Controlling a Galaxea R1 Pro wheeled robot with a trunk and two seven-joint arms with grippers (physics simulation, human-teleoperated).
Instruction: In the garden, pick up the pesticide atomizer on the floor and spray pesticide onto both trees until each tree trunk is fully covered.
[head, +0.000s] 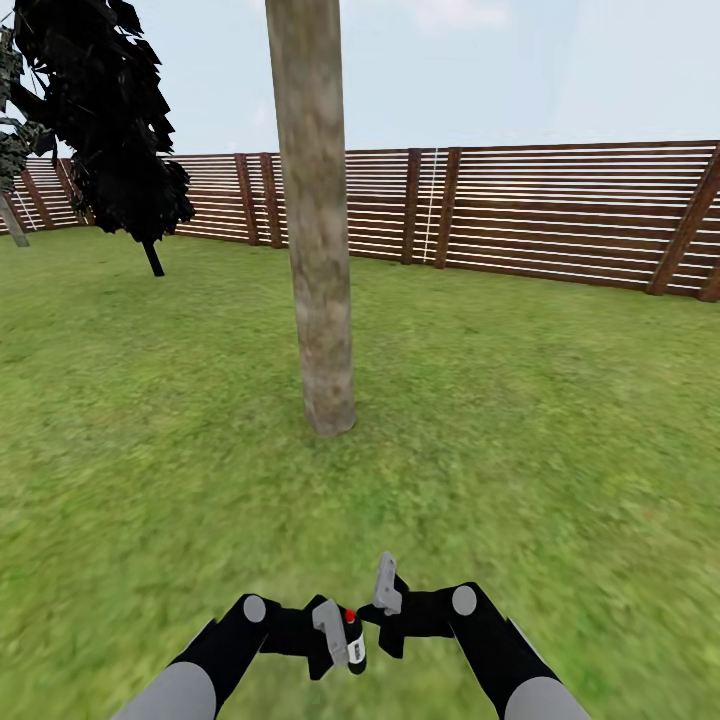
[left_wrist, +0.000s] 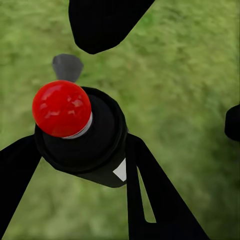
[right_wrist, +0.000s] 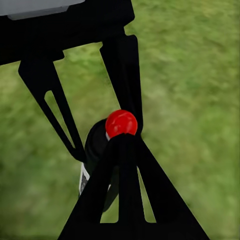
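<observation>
Black left tool (left_wrist: 80, 150) grips atomizer (left_wrist: 82, 132) upright.

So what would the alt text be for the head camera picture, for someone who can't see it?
A thick, mottled tree trunk stands on a green lawn just ahead of the robot. The left gripper holds a small dark pesticide atomizer with a red top, and the right gripper is close beside it. A brown slatted fence and a dark columnar tree stand behind.

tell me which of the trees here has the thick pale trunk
The tree straight ahead of the grippers, mid-lawn: its trunk is a wide, mottled grey-tan column. The dark tree near the fence stands on a thin black stem.
</observation>
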